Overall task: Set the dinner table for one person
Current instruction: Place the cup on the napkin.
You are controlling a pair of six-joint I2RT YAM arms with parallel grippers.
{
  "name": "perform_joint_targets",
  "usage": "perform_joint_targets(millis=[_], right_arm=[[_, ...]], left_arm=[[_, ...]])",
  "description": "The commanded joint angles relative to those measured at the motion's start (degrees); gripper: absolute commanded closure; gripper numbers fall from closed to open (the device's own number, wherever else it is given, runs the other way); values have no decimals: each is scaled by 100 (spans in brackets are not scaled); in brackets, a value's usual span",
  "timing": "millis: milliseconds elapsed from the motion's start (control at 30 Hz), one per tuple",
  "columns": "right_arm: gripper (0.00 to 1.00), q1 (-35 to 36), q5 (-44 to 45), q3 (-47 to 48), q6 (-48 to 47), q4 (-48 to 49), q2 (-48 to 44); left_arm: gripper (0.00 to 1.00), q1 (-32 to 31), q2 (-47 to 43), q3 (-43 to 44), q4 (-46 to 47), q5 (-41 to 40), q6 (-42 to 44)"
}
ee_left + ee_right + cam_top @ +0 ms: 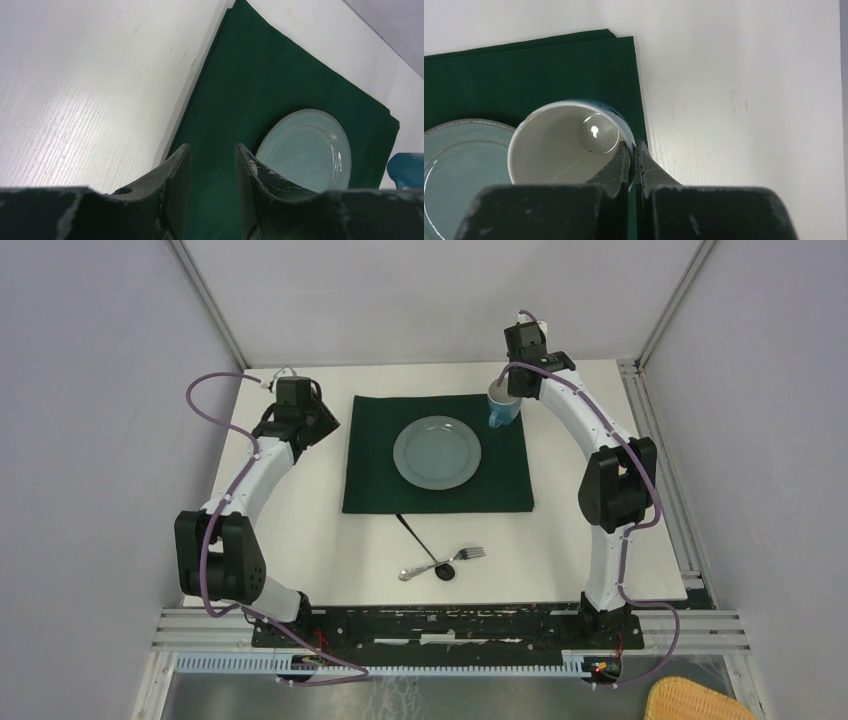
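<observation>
The dinner table (300, 530) is a plain white top spanning the enclosure, with both arms bolted at its near edge. A dark green cloth (370, 480) lies toward the far side and carries a pale plate (437, 452). The right gripper (634, 150) is pinched onto the rim of a blue cup (559, 145) at the cloth's far right corner, one finger inside and one outside. The left gripper (212, 150) hangs over the cloth's left edge, fingers parted and empty. A fork (468, 553) and a spoon (418, 569) lie near, off the cloth.

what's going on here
The robot is laying a place setting. The right gripper has its jaws shut on the rim of a blue mug at the far right corner of the green cloth, where a plate sits in the middle. The left gripper hangs part open, empty, over the cloth's left edge. A fork lies on the table, off the cloth.
</observation>
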Motion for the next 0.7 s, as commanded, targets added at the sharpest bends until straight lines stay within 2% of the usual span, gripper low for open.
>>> perform_joint_targets(millis=[0, 400, 667], right_arm=[[100, -76, 39, -55, 71, 509, -326], [100, -178, -410, -351, 244, 1112, -89], [100, -248, -666, -275, 223, 1180, 125]], left_arm=[[56, 8, -317, -65, 201, 35, -175], [55, -8, -303, -2, 81, -34, -101], [55, -26, -241, 126, -7, -128, -60]])
